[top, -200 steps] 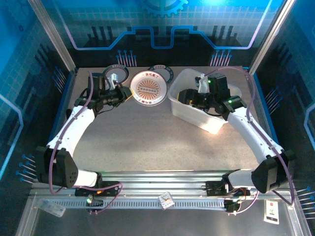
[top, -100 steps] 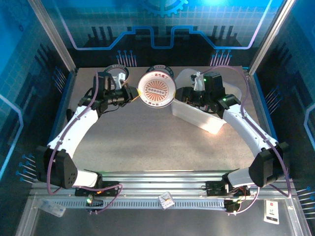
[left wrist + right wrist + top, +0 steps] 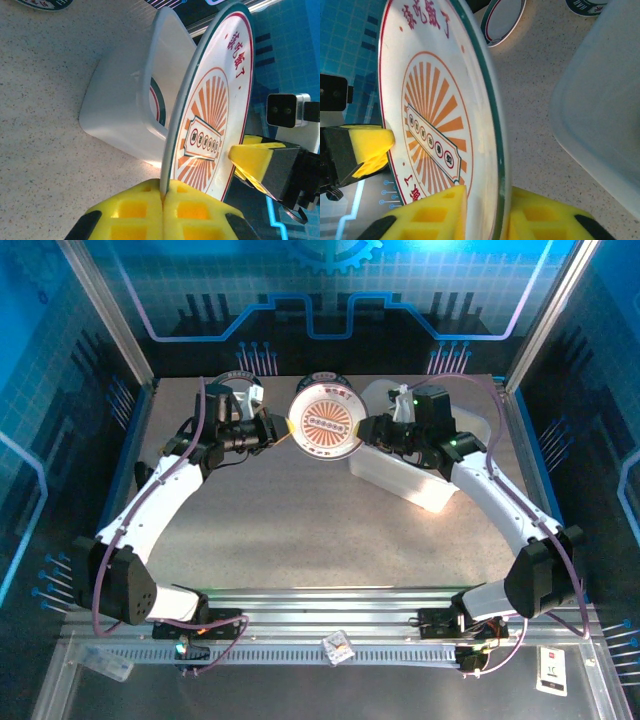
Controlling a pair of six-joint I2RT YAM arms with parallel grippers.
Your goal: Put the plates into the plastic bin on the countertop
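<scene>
The sunburst plate hangs above the tabletop at the far middle, held roughly flat with its orange face turned up toward the top camera. It is spanned by the two arms, so the line across it from one grip to the other runs left to right.

The plastic bin lies just to the right of the plate, beside and below the right arm. That makes the right arm the nearer one for carrying the plate over the bin's rim. The left wrist view shows a plate already inside the bin. More plates lie flat on the tabletop at the far left.

The left gripper is clenched on the plate's left rim, its yellow pads pressed together with the edge pinched between them. The right gripper straddles the opposite rim, one pad against the printed face and the other close behind the underside. Whether it bears on the plate I cannot tell. My judgement is that the hand-over turns on that right grip being firm before the left one lets go.
</scene>
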